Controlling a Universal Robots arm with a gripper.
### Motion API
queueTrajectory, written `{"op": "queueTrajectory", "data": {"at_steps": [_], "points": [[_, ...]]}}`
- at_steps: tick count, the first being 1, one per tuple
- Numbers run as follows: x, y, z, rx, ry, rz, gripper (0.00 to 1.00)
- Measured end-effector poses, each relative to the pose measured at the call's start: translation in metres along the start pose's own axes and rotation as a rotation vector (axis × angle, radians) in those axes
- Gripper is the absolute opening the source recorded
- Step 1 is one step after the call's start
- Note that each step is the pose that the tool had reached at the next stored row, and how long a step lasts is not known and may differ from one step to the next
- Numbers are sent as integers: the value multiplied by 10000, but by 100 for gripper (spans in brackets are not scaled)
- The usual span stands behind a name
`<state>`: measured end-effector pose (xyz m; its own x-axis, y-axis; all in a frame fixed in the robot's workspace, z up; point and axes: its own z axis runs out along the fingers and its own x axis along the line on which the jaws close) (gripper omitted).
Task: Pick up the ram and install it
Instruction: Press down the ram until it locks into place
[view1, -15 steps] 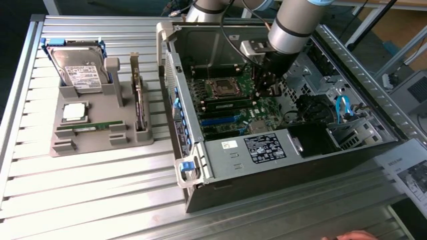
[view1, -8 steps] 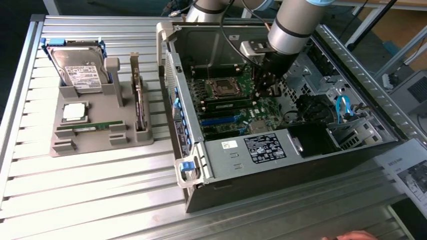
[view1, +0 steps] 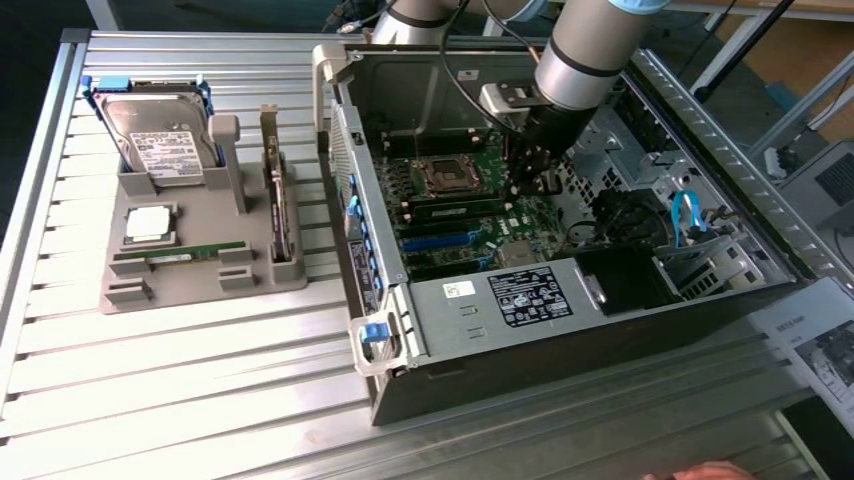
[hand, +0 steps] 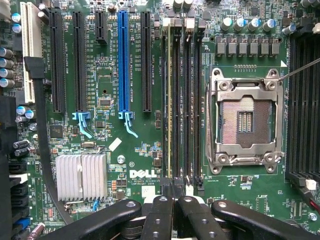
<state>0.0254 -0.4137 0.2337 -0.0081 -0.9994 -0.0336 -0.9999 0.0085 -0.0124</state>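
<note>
- Green ram (hand: 170, 100) stick is sitting edge-on in a motherboard (hand: 125, 160) memory slot beside the empty CPU socket (hand: 245, 122).
- Gripper (hand: 176, 212) jaws are pinched nearly together just over its end, gripping nothing I can see.
- Install looks basically done.

Exterior view: high, off to one side, looking steeply down on the slatted tabletop (view1: 200, 380), taking in the whole open computer case (view1: 561, 330) and the arm (view1: 587, 50) reaching into it. Wrist view: close above the green board (hand: 115, 165), facing straight down at it. Shared ground: the board (view1: 461, 215) and its square processor socket (hand: 245, 120), also seen (view1: 447, 177) from outside.
</note>
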Motion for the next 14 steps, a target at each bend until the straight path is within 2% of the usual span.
{"op": "queueTrajectory", "data": {"at_steps": [14], "points": [[1, 0, 18, 0, 0, 0, 10]]}}
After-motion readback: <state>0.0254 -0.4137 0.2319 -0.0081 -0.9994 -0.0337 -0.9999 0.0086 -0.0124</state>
